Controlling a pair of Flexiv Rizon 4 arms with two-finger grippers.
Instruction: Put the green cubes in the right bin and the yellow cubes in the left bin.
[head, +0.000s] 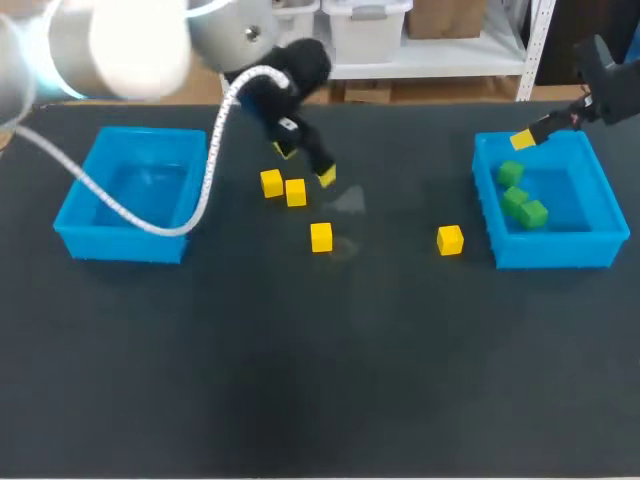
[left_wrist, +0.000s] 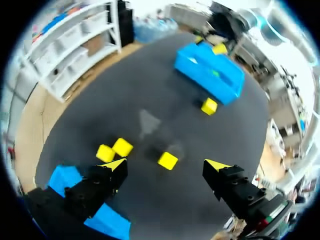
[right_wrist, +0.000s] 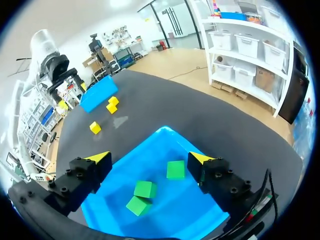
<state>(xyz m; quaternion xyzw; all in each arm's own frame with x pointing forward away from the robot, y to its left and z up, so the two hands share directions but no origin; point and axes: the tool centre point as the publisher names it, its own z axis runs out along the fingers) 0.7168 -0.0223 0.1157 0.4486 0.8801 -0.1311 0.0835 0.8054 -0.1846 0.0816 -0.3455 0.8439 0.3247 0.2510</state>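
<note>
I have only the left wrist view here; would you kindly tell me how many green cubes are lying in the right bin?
Observer: Three green cubes lie in the right bin.
Operator: Thank you. Is the right gripper holding anything?
Observer: No, the right gripper is open and empty above that bin.
Operator: And the left bin?
Observer: The head view shows no cube in the left bin.

Bare table (head: 380, 330) rings the lone yellow cube (head: 450, 240); the paired cubes (head: 272, 183) crowd each other.
</note>
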